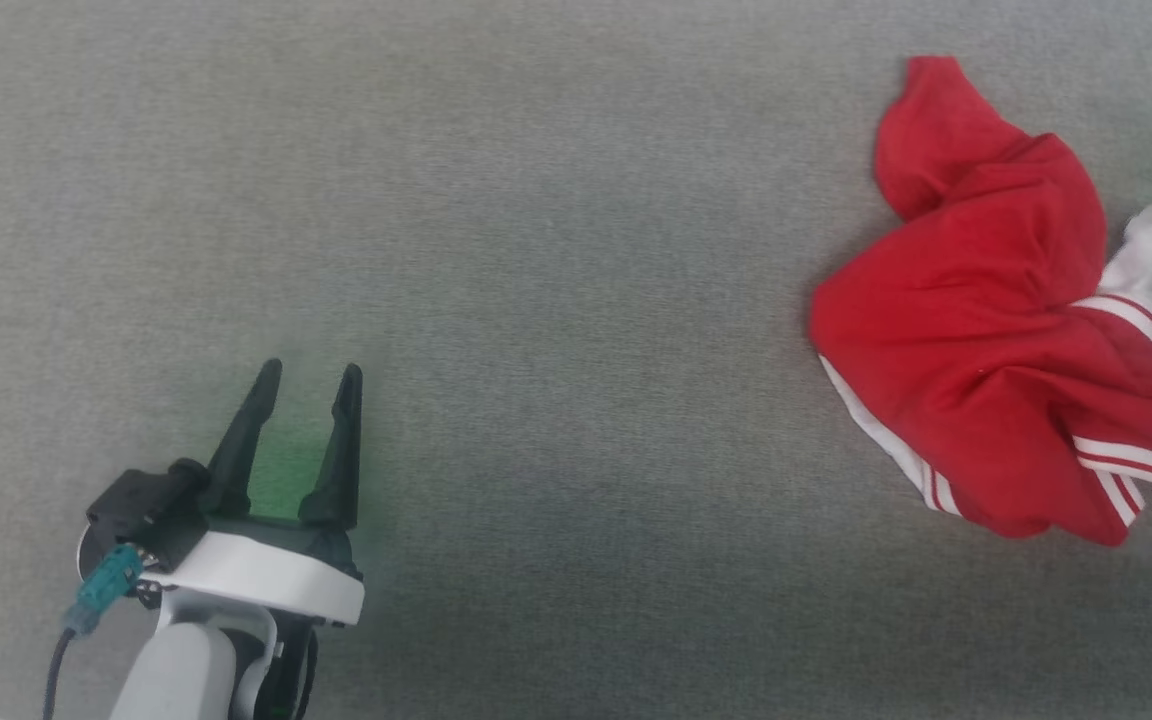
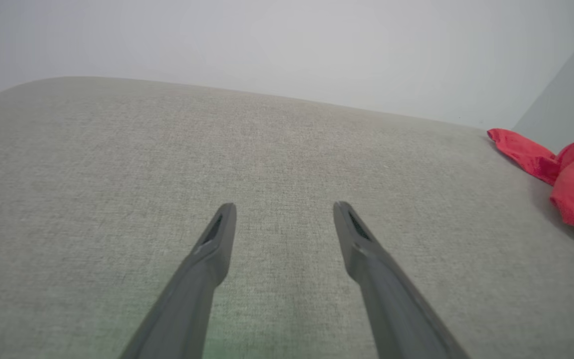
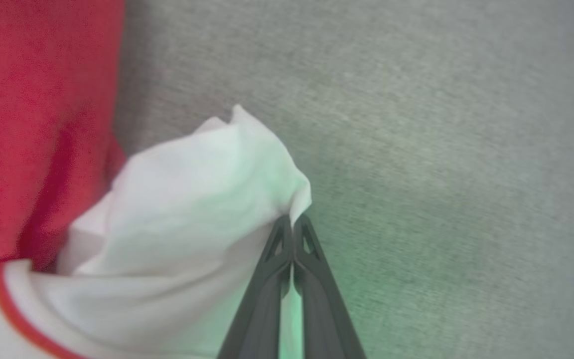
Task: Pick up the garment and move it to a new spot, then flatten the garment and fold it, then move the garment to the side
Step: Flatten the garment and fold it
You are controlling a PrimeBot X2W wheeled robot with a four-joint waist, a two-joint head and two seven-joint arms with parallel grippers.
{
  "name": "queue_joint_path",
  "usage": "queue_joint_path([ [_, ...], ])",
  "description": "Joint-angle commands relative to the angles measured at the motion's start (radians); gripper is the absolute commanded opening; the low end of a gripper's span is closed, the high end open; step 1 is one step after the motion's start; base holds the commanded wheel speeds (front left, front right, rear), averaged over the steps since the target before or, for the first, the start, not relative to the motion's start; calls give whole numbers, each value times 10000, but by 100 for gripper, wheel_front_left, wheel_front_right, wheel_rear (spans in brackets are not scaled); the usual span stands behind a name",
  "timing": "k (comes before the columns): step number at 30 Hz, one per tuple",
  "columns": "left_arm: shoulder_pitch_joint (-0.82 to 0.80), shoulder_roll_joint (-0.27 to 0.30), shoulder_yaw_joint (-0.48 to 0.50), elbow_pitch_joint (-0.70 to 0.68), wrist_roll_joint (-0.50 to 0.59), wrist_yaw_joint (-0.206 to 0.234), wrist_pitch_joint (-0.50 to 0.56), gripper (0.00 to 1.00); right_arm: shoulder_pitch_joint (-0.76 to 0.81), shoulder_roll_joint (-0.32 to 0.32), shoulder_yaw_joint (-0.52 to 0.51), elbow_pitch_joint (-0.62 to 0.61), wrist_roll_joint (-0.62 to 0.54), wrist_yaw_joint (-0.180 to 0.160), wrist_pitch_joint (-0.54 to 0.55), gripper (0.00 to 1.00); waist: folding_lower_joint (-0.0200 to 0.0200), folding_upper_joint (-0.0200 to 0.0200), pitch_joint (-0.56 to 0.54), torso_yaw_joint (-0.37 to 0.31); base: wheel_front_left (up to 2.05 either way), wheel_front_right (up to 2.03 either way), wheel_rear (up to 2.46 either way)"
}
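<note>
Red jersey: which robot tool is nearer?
Right. The right tool is shut on the white sleeve of the red jersey; the left tool stands open, far off across the grey surface.

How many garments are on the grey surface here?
1. The garment lies crumpled at the head view's right edge, its white sleeve pinched by the right gripper. It runs off frame, so anything beneath or beyond is hidden.
</note>
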Motion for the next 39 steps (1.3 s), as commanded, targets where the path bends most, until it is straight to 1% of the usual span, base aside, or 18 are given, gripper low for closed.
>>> queue_joint_path([
  [1,-208,58,5,-57,-51,-18,-48,100,-43,-212,-149,267,-136,-36,-232,0,0,0,48,-132,0,0,0],
  [5,-319,141,-21,-164,-48,-16,-48,100,-216,-654,-804,584,-210,-28,-1234,0,0,0,174,-343,0,0,0],
  [9,-425,203,-85,-264,-40,-16,-48,100,53,-1189,-1848,1483,-356,-28,-2206,0,0,0,327,-509,0,0,0],
  [10,-442,221,-87,-284,-43,-16,-48,100,116,-1272,-2164,1785,-415,-28,-2491,0,0,0,378,-547,0,0,0],
  [11,-442,221,-87,-284,-43,-16,-48,100,116,-1272,-2164,1785,-415,-28,-2491,0,0,0,378,-547,0,0,0],
  [12,-477,237,-100,-294,-47,-18,-48,100,157,-1339,-2463,2144,-501,-28,-2749,0,0,0,426,-575,0,0,0],
  [15,-598,309,-162,-302,-67,-18,-48,100,165,-1332,-3374,3237,-938,-28,-3466,0,0,0,560,-686,0,0,0],
  [17,-627,393,-219,-290,-94,-16,-48,100,56,-1191,-3817,3848,-1287,-28,-3910,0,0,0,634,-769,0,0,0],
  [20,-724,547,-341,-217,-115,-17,-48,100,-117,-719,-4156,4352,-1731,-27,-4437,0,0,0,663,-893,0,0,0],
  [22,-842,645,-453,-180,-157,-17,-48,100,-237,-503,-4310,4527,-2021,-28,-4880,18,0,0,628,-987,0,0,0],
  [23,-889,711,-532,-184,-207,-18,-48,100,-271,-391,-4359,4584,-2154,-28,-5095,64,0,0,591,-1037,0,0,0],
  [24,-940,814,-631,-173,-278,-18,-48,100,-319,-260,-4445,4650,-2269,-28,-5337,100,0,0,537,-1084,0,0,0],
  [26,-1142,1081,-890,-216,-378,-17,-48,100,-320,-62,-4504,4700,-2570,-27,-5897,100,0,0,369,-1153,0,0,0],
  [29,-1565,1727,-1446,-284,-608,-17,-48,100,-156,268,-4642,4551,-2769,-27,-6897,100,0,0,-10,-1307,0,0,0],
  [31,-1912,2328,-1954,-321,-779,-18,-48,100,31,523,-4644,4237,-2802,-27,-7585,100,0,0,-282,-1479,0,0,0],
  [33,-2342,2988,-2703,-322,-1041,-17,50,100,295,804,-4573,3827,-2711,-28,-8196,100,0,0,-556,-1665,0,0,0],
  [36,-3222,3975,-4066,-552,-1789,-18,834,100,710,1346,-4385,3062,-2487,-27,-8848,100,0,0,-910,-2059,0,0,0],
  [39,-4192,4824,-5842,-1015,-3002,-18,2364,100,1141,1813,-4207,2300,-2349,-27,-9069,100,0,0,-1150,-2493,0,0,0],
])
